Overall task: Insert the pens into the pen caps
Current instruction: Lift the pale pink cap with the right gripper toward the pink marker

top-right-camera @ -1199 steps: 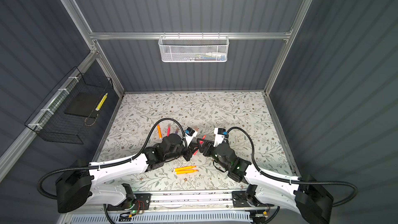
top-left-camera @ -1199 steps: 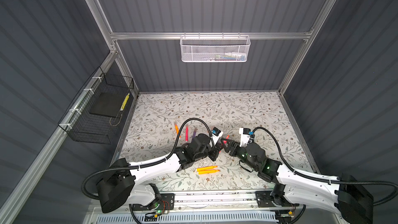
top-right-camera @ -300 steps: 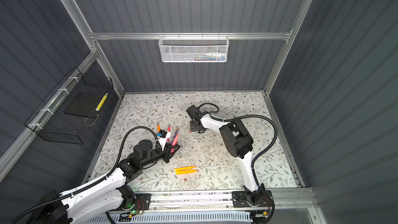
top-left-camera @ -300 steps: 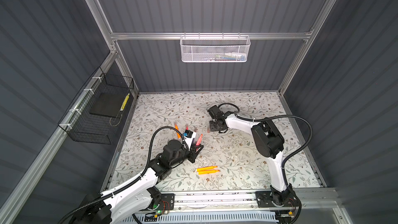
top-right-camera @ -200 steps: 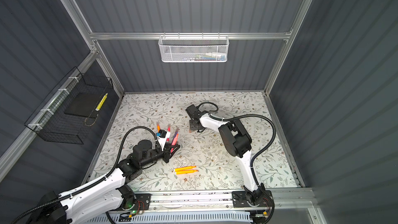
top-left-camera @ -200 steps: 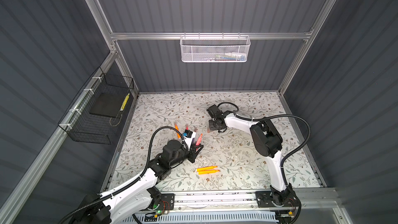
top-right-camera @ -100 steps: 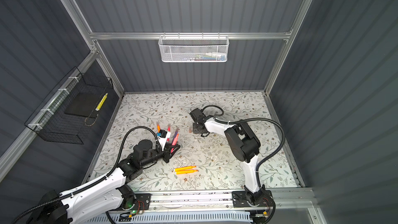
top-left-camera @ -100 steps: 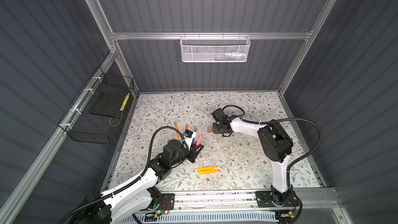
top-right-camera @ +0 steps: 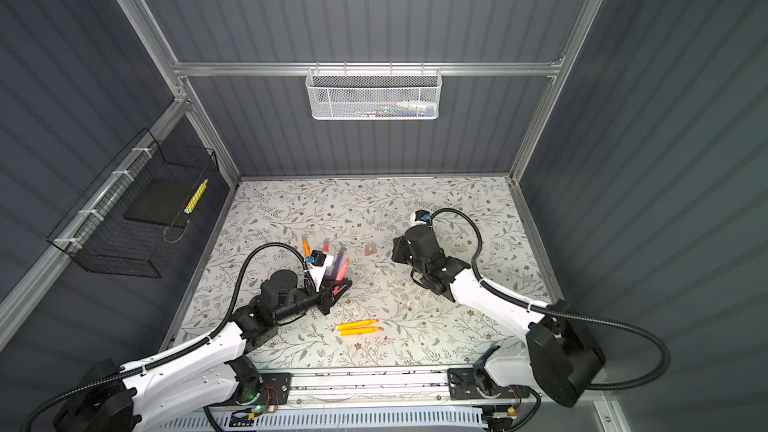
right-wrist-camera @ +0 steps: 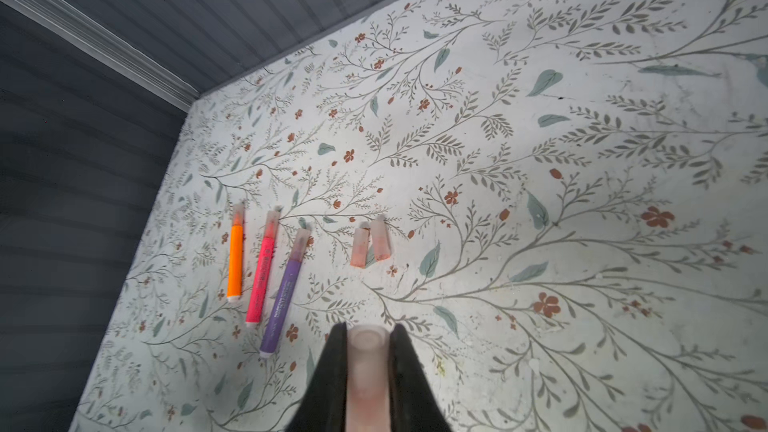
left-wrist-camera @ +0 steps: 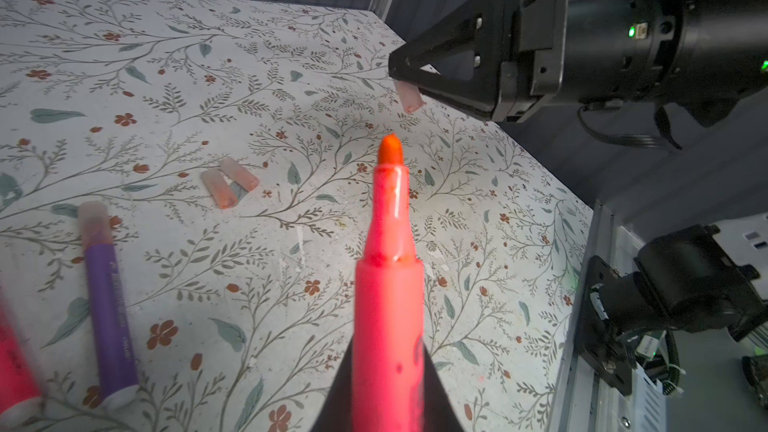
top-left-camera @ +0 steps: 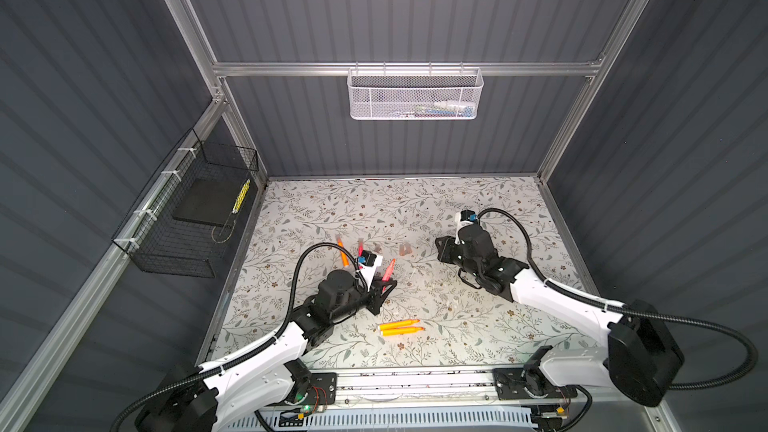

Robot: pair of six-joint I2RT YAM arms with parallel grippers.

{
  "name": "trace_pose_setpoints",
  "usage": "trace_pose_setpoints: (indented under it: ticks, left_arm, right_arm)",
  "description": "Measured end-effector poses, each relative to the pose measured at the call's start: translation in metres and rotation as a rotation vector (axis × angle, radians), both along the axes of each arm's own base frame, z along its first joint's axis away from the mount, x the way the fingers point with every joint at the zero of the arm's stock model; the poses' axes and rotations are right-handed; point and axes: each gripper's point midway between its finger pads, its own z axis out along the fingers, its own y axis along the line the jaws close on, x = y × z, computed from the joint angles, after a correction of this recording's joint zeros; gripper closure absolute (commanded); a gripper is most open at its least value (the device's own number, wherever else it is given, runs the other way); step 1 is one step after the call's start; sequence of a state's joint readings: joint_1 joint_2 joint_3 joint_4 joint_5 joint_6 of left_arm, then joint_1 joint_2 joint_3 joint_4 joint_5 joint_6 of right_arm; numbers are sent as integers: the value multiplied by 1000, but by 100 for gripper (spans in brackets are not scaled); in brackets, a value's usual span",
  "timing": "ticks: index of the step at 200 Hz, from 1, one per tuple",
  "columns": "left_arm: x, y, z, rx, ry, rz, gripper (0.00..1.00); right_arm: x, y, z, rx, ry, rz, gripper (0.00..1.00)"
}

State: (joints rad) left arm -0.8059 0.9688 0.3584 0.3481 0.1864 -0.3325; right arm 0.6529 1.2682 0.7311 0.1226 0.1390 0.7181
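Since a second and a half ago the right gripper (top-left-camera: 439, 248) has swung off the loose caps at the middle of the mat and come back toward the right of the frame, its jaws now pinching one translucent cap (right-wrist-camera: 366, 367). The left arm has shifted only slightly.

Nearest, at the lower middle in both top views, two orange pens (top-left-camera: 400, 326) lie side by side on the floral mat (top-left-camera: 478, 326) with bare tips. No cap is near them. Just beyond, the left gripper (top-left-camera: 390, 284) is clamped on a pink pen (left-wrist-camera: 388, 284), with its uncapped tip pointing up and away. In the left wrist view that tip aims roughly at the held cap in the upper right of the frame. The two are near but clearly apart, so this pairing is lined up and not yet joined.

Farther back, left of centre in both top views, three capped pens (right-wrist-camera: 261, 276) lie in a row — orange, pink, purple. Just right of them two loose caps (right-wrist-camera: 370, 243) lie side by side, seemingly touching.

My judgement is that the task is about half done: three of the six pens are capped and the fourth pen and its cap are in the grippers. The two orange pens and the two spare caps are left.
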Motion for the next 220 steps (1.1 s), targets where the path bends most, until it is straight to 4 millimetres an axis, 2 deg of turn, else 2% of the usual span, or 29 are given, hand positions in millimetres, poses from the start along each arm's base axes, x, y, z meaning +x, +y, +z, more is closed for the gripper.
trace_pose_setpoints:
  ticks: [34,60,93,126,167,220]
  left_arm:
    - [-24,-30,-5,20,-17,-92,100]
    - [-22,-44,-7,3,-24,-112,100]
    - [-21,-57,-14,-29,-6,-141,100]
    - [-19,-63,-4,-82,-17,-142,100]
    - [-15,-68,12,-155,-29,-134,100]
    - [-16,-73,16,-191,-17,-145,100]
  right_arm:
    - [-25,-16,24,180,-113,-16,94]
    - [-42,-22,50,323,-228,2,93]
    - [-58,-16,69,443,-315,67,93]
    - [-69,-1,86,523,-368,143,94]
    - [-81,29,87,575,-386,252,95]
    - [-79,42,85,615,-401,286,96]
